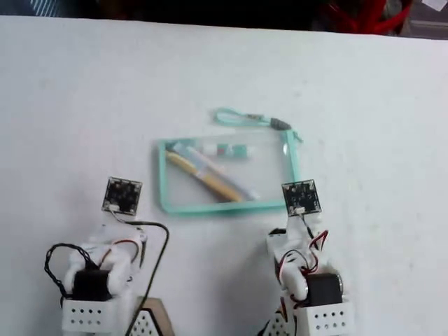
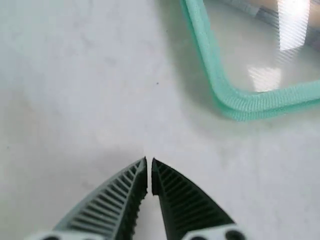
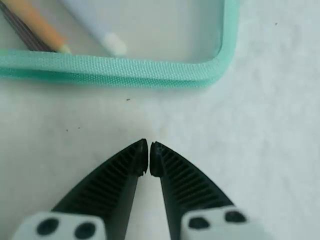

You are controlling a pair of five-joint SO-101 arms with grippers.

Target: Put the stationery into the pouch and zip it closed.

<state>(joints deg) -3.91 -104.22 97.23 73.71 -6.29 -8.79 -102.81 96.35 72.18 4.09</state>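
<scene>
The pouch point(image 1: 225, 208) is laid flat at mid-table point(image 1: 84, 105). Stationery point(image 1: 210, 178) is contained within it. A strap point(image 1: 241, 117) is trailed behind its far right corner. The left gripper point(image 2: 149, 167) is set near the front left corner and the right gripper point(image 3: 149, 150) before the front right corner, both apart from it.

The bench point(image 1: 84, 84) I work at is plain white and runs across nearly the whole frame, marked by a few tiny dark specks point(image 3: 128, 99). Along the top edge lies a dark strip of room point(image 1: 210, 10), with something red point(image 1: 358, 15) at the upper right. At the bottom edge, left of centre, a tan corner point(image 1: 159, 313) pokes in.
</scene>
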